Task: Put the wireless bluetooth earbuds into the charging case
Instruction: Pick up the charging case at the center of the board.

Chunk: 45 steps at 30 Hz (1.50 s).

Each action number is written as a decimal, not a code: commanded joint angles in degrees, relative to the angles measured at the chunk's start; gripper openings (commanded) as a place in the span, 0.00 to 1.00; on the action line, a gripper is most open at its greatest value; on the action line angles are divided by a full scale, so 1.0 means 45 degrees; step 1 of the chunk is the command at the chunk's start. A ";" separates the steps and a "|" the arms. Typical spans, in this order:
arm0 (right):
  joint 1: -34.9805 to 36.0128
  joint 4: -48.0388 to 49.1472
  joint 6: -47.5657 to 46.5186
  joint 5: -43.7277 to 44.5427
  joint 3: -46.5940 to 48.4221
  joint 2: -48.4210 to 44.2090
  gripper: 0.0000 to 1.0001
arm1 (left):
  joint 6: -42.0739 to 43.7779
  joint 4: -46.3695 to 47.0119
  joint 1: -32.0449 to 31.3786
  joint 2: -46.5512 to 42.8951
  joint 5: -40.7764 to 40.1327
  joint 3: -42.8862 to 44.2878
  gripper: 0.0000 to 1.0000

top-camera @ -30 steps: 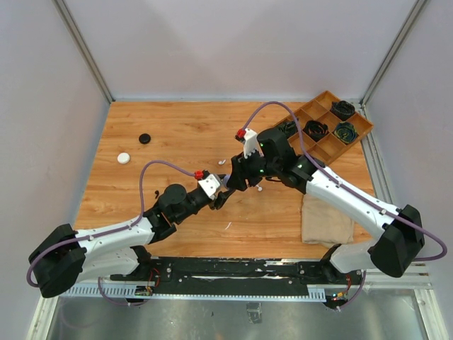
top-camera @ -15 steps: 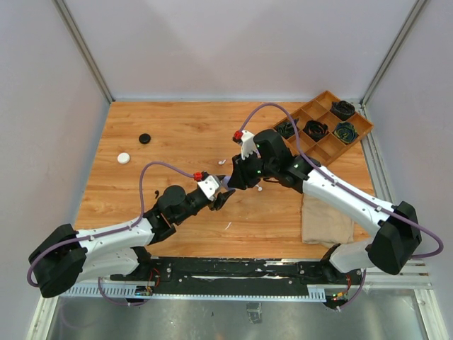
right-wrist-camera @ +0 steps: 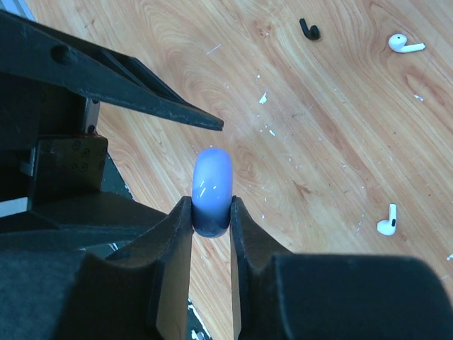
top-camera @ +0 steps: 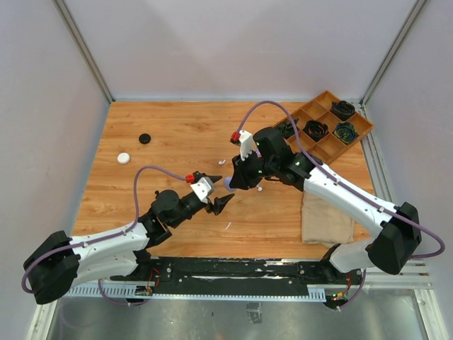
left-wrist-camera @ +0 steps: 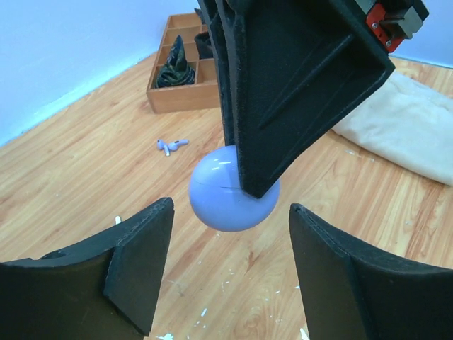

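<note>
The lavender charging case (right-wrist-camera: 212,185) is closed and pinched edge-on between my right gripper's (right-wrist-camera: 211,207) shut fingers, held above the table. In the left wrist view the same charging case (left-wrist-camera: 225,197) hangs under a right finger (left-wrist-camera: 297,78), just beyond my left gripper (left-wrist-camera: 230,212), which is open and clear of it. From above, the left gripper (top-camera: 220,191) sits just left of the right gripper (top-camera: 233,183). Earbuds lie loose on the wood: two white (right-wrist-camera: 405,44) (right-wrist-camera: 386,221), one black (right-wrist-camera: 308,29), and a lavender pair (left-wrist-camera: 170,145).
A wooden compartment tray (top-camera: 322,124) holding dark items stands at the back right. A folded beige cloth (top-camera: 325,219) lies at the near right. A black disc (top-camera: 145,139) and a white disc (top-camera: 124,158) rest at the left. A thin white sliver (top-camera: 228,226) lies near the front.
My right gripper has shut on the charging case. My left gripper has opened, let go of the case and drawn back slightly toward the near left.
</note>
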 commanded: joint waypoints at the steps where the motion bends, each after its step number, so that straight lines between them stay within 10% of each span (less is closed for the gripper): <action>1: 0.0060 -0.1041 -0.1409 -0.0573 0.0792 -0.0214 0.01 | -0.0356 0.0148 0.0049 -0.0679 0.0490 -0.0135 0.72; 21: -0.0001 -0.5057 -0.6514 -0.2064 0.2579 -0.0631 0.01 | -0.3792 0.2144 0.3080 0.0363 0.8982 0.0315 0.62; 45: 0.0135 -0.4849 -0.7776 -0.3847 0.2366 -0.1017 0.02 | -0.6405 0.5081 0.3199 0.1979 0.9883 0.0586 0.44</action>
